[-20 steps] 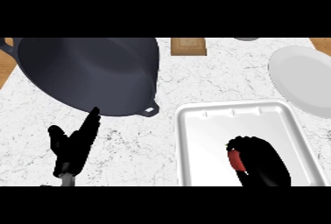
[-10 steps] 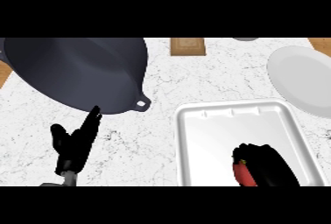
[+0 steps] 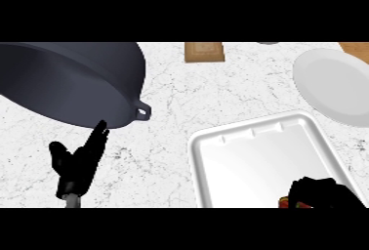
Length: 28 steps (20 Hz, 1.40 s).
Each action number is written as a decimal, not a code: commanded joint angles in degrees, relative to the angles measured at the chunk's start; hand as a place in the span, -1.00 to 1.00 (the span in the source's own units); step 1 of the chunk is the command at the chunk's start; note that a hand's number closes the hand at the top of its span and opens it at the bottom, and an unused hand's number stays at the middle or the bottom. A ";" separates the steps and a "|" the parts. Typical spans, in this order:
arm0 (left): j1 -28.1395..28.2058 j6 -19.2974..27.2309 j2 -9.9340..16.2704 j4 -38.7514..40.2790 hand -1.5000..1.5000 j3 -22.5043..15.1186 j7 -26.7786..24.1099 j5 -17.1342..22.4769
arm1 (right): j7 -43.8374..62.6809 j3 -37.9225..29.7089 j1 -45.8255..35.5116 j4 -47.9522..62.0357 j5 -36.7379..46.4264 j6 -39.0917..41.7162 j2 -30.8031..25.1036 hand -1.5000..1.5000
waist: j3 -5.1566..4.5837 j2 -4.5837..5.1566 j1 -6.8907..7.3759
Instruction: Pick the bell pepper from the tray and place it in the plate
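Fingers (image 3: 317, 188) of the right hand (image 3: 326, 195) curl round the red bell pepper (image 3: 287, 202) — glossy.

White marble counter (image 3: 216, 97) with grey veining, evenly lit, small brown wooden block (image 3: 204, 52) at far edge

slim matte-black left hand (image 3: 78, 163) with thin tapering fingers (image 3: 96, 134) and a short thumb, on a pale grey wrist stub; bulkier matte-black right hand (image 3: 322, 193), blocky and angular.
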 commanded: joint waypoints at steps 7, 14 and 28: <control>-0.95 0.54 -1.51 1.57 0.00 -1.52 1.56 -1.71 | -9.29 -20.86 5.71 -2.65 -30.57 -1.80 1.08 1.00 | -0.29 0.56 0.67; -0.01 0.10 -2.86 2.12 0.00 -1.90 0.08 -2.20 | -11.79 -30.61 -3.29 12.96 -45.79 6.48 3.00 1.00 | -0.31 0.70 2.12; -3.76 -2.87 -2.08 3.50 0.00 -0.57 1.09 -2.06 | -27.76 -37.33 -40.00 67.41 -38.03 5.35 1.34 1.00 | -0.18 1.51 4.89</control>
